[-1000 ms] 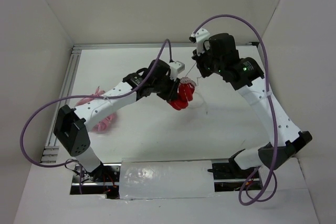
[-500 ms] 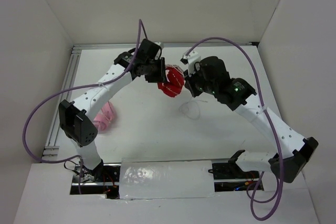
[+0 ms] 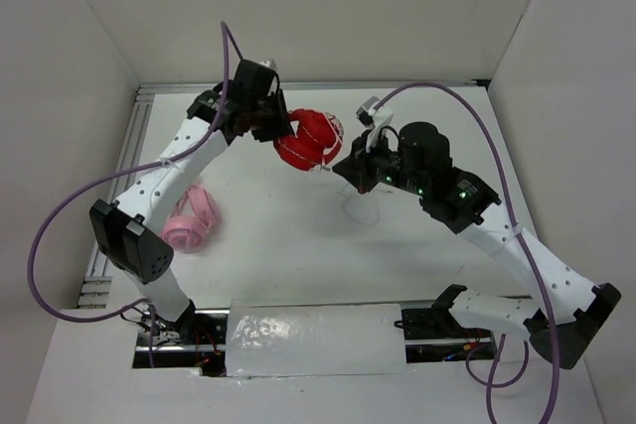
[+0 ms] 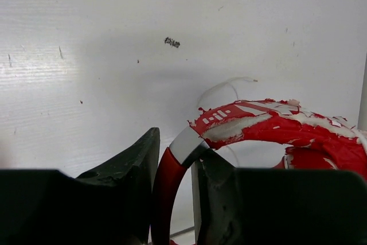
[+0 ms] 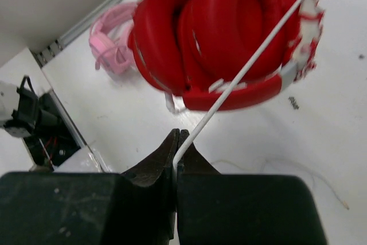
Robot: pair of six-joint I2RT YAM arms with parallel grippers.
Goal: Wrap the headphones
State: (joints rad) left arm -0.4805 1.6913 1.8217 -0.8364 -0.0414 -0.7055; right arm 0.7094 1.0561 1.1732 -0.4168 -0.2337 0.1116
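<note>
The red headphones hang above the table at the back middle, cups folded together. My left gripper is shut on their red headband, which runs between the jaws in the left wrist view. In the right wrist view the two red cups fill the top. My right gripper is shut on the thin white cable, which runs taut from its jaws up across the cups. A loose loop of cable lies on the table below.
Pale pink headphones lie on the table at the left, also in the right wrist view. White walls enclose the table on three sides. A metal rail runs along the left edge.
My left arm has carried the red headphones left and toward the back. My right gripper has followed leftward and lower, holding the cable taut. The pink headphones are now uncovered.
</note>
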